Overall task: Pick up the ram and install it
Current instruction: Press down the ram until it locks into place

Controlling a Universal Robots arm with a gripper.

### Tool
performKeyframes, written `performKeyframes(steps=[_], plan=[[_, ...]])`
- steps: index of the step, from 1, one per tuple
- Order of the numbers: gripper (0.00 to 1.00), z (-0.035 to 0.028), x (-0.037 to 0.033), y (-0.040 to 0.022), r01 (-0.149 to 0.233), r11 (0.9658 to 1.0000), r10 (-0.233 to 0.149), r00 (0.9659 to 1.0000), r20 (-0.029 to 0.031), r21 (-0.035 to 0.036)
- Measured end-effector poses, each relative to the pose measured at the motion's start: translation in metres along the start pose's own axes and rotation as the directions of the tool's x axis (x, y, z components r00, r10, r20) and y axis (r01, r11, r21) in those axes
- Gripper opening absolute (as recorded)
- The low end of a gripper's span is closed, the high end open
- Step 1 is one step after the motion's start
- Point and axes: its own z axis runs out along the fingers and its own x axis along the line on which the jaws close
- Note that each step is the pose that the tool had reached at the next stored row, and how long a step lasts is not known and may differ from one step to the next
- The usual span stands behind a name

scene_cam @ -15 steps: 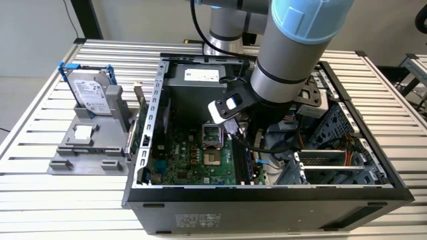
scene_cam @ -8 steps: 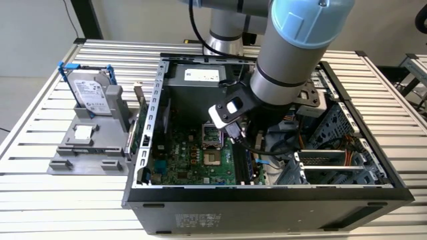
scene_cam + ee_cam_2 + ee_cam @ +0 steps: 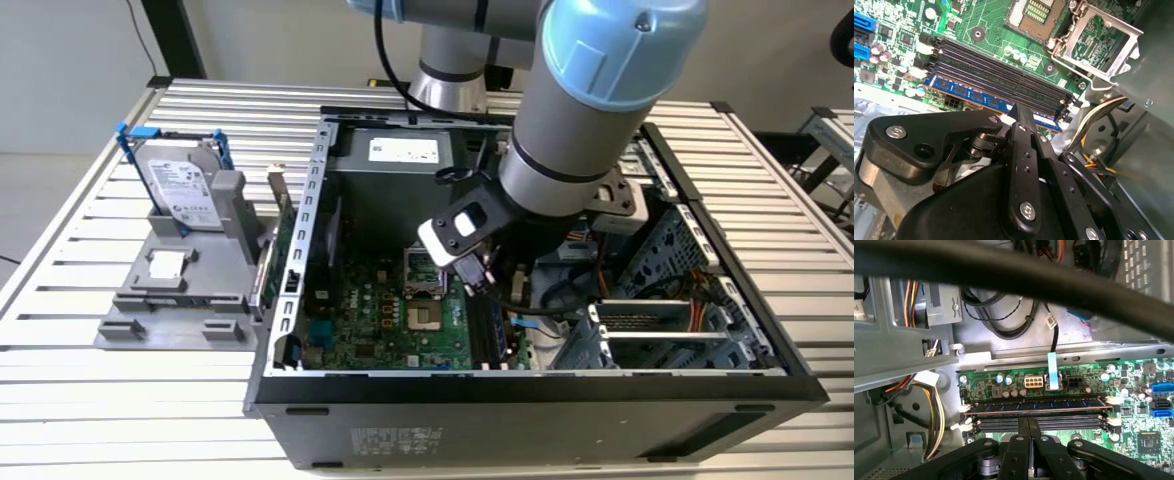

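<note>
Open black computer case (image 3: 534,385) on a slatted metal counter (image 3: 107,400); within it, a green motherboard (image 3: 999,25). Black gripper (image 3: 1029,427), fingers pressed together and empty, sits directly above the long blue-and-dark ram (image 3: 979,97), which stands seated in the motherboard's outermost slot.

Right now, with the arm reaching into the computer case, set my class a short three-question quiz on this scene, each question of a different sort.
1. True or false: the long, thin blue ram stick lies along a slot on the green motherboard.
2. Pick one: the fingers of the black hand are A) spread wide, B) closed together.
3. In the exterior view, what stands upright in the grey plastic holder beside the open black computer case?

Key: 1 true; 2 B; 3 the silver-labelled hard drive in a blue frame.
</note>
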Motion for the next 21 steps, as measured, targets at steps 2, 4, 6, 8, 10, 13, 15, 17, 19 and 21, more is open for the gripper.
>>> performKeyframes(steps=[2, 4, 6, 8, 10, 13, 15, 17, 19, 21], plan=[[0.0, 0.0001, 0.0, 0.0, 0.002, 1.0, -0.002, 1.0, -0.0012, 0.0004], [0.0, 0.0001, 0.0002, 0.0019, 0.003, 1.0, -0.003, 1.0, -0.0013, 0.0006], [0.0, 0.0015, 0.0006, 0.0022, 0.003, 1.0, -0.003, 1.0, 0.0015, -0.0069], [0.0, 0.0026, 0.0024, 0.0021, 0.005, 0.9998, -0.005, 0.9999, 0.011, -0.0199], [0.0, 0.0037, 0.0068, 0.0016, 0.007, 0.9995, -0.006, 0.9996, 0.0287, -0.0319], [0.0, 0.005, 0.0083, 0.0015, 0.007, 0.9994, -0.006, 0.9994, 0.0327, -0.0343], [0.0, 0.0061, 0.0083, 0.0022, 0.007, 0.9994, -0.006, 0.9994, 0.0327, -0.0342], [0.0, 0.0097, 0.008, 0.0023, 0.007, 0.9994, -0.006, 0.9994, 0.0327, -0.0341], [0.0, 0.0132, 0.0078, 0.0024, 0.007, 0.9994, -0.006, 0.9994, 0.0327, -0.0341], [0.0, 0.017, 0.0075, 0.0024, 0.007, 0.9994, -0.006, 0.9994, 0.0328, -0.0341]])
